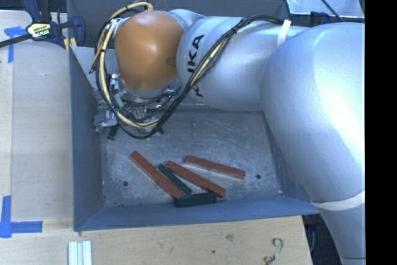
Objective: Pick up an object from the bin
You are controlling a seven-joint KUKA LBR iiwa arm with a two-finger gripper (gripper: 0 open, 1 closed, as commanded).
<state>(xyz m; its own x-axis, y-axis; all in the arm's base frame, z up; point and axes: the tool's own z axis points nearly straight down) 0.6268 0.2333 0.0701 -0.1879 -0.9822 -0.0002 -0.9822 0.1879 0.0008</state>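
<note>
Silver arm link (pixel 310 90): bulks large at the right, closest to the lens, and stretches leftward across the far half of the bin.
Orange cover (pixel 149 49): rounded, caps the wrist above the bin's far-left part.
Cables (pixel 133 118): yellow and black, looped round the cover and bunched beneath it.
End effector (pixel 107 121): low in the far-left of the bin, close to the left wall, mostly tucked under the cover and cables.
End effector state: cannot tell whether apart or together; perhaps just a small grey part peeks out at the cover's lower left.
Bin (pixel 84 152): grey metal, with a scuffed floor.
Left brown stick (pixel 155 174): flat, reddish-brown, slanted on the floor toward the near wall; the closest piece to the End effector, yet apart from it.
Dark green stick (pixel 175 179): lies just beside it, on the same slant.
Middle brown stick (pixel 195 179): runs parallel on the green one's right.
Right brown stick (pixel 214 167): nearly level, slightly apart from the others.
Second green stick (pixel 198 199): lies along the near wall at the cluster's lower ends.
</note>
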